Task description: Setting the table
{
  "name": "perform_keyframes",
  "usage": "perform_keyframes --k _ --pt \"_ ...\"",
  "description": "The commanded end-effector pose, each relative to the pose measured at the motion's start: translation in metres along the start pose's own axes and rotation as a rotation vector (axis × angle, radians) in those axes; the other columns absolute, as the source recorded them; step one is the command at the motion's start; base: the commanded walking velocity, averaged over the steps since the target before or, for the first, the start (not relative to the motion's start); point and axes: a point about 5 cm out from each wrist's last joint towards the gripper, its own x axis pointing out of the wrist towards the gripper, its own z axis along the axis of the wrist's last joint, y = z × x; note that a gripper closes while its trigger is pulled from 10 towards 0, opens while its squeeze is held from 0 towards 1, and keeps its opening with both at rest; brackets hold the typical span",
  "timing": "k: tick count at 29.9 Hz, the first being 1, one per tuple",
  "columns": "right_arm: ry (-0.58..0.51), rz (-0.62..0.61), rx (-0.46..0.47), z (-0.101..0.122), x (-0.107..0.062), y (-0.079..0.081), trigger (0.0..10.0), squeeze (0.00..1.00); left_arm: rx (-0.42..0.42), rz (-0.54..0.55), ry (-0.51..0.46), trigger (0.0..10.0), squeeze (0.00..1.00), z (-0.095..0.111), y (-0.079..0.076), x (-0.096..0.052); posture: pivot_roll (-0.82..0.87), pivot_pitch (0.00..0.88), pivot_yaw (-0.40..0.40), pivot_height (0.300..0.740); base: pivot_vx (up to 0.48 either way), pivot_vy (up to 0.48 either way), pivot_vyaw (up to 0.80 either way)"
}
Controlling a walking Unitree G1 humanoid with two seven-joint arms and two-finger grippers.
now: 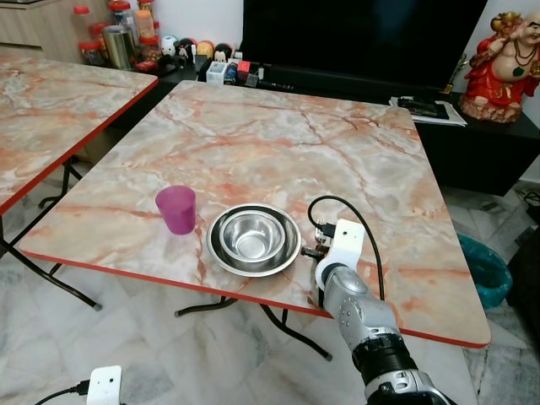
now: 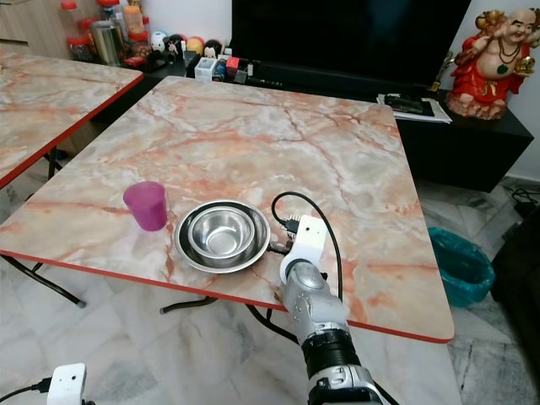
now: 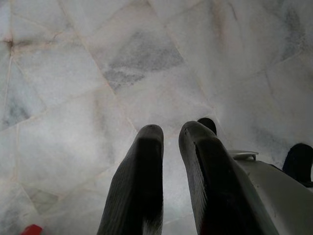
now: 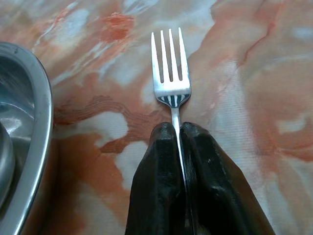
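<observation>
A steel bowl (image 1: 253,234) sits in a steel plate (image 1: 221,257) near the front edge of the marble table (image 1: 278,126). A purple cup (image 1: 176,208) stands upright just left of them. My right gripper (image 4: 177,128) is shut on the handle of a fork (image 4: 170,73). The fork lies low over the tabletop just right of the plate's rim (image 4: 34,122), tines pointing away from me. My right wrist (image 1: 342,245) hovers over the table's front edge beside the plate. My left gripper (image 3: 171,132) hangs idle over the floor, slightly open, with nothing between its fingers.
A second marble table (image 1: 51,101) stands to the left across a narrow gap. Behind are a black cabinet with jars (image 1: 126,34), papers (image 1: 426,108) and a red statue (image 1: 506,59). A teal bin (image 1: 485,270) sits on the floor at the right.
</observation>
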Motion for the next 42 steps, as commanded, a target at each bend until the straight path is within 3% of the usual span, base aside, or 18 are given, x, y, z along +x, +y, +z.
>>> perform_keyframes --k 1,15,16,17,18,23,24,25,26,27,36,42 --pt "-0.002 0.002 0.015 0.002 0.001 0.004 10.0 0.00 -0.008 0.001 0.030 10.0 0.00 -0.008 -0.002 -0.001 -0.01 0.078 -0.096 0.740 0.000 0.000 0.00" --pt "-0.004 -0.002 0.020 0.002 0.003 0.004 10.0 0.00 -0.002 0.002 0.034 10.0 0.00 -0.009 -0.002 -0.001 -0.01 0.083 -0.095 0.740 0.000 0.000 0.00" --pt "-0.005 0.001 0.022 0.002 0.003 0.004 10.0 0.11 -0.002 0.002 0.034 10.0 0.00 -0.009 -0.002 -0.001 -0.01 0.083 -0.095 0.740 0.000 0.000 0.00" --pt "-0.004 0.003 0.022 0.002 0.003 0.004 10.0 0.11 -0.002 0.002 0.034 10.0 0.00 -0.009 -0.002 -0.001 -0.01 0.083 -0.095 0.740 0.000 0.000 0.00" --pt "-0.004 0.004 0.023 0.002 0.003 0.005 10.0 0.95 -0.002 0.002 0.034 10.0 0.00 -0.009 -0.002 -0.001 -0.01 0.083 -0.095 0.740 0.000 0.000 0.00" --pt "-0.005 0.001 0.023 0.002 0.003 0.004 10.0 0.93 0.000 0.003 0.035 10.0 0.00 -0.008 -0.001 -0.001 -0.01 0.083 -0.095 0.740 0.000 0.000 0.00" --pt "-0.005 -0.001 0.021 0.002 0.003 0.004 10.0 0.87 0.000 0.003 0.034 10.0 0.00 -0.008 -0.001 -0.001 -0.01 0.084 -0.094 0.740 0.000 0.000 0.00" --pt "-0.006 -0.003 0.019 0.002 0.003 0.004 10.0 0.45 0.000 0.003 0.034 10.0 0.00 -0.008 -0.001 -0.001 -0.01 0.084 -0.094 0.740 0.000 0.000 0.00" --pt "-0.006 -0.003 0.019 0.002 0.003 0.004 10.0 0.45 0.000 0.003 0.034 10.0 0.00 -0.008 -0.001 -0.001 -0.01 0.084 -0.094 0.740 0.000 0.000 0.00" --pt "-0.006 -0.004 0.020 0.002 0.003 0.003 10.0 0.04 0.000 0.003 0.034 10.0 0.00 -0.008 -0.001 -0.001 -0.01 0.084 -0.094 0.740 0.000 0.000 0.00" --pt "-0.020 -0.012 0.026 0.006 0.003 0.003 10.0 0.00 0.000 0.003 0.033 10.0 0.00 -0.008 -0.001 -0.001 -0.01 0.082 -0.095 0.740 0.000 0.000 0.00" --pt "-0.114 -0.069 0.009 0.020 0.002 -0.007 10.0 0.00 -0.001 0.001 0.033 10.0 0.00 -0.008 -0.002 -0.001 -0.01 0.083 -0.095 0.740 0.000 0.000 0.00"
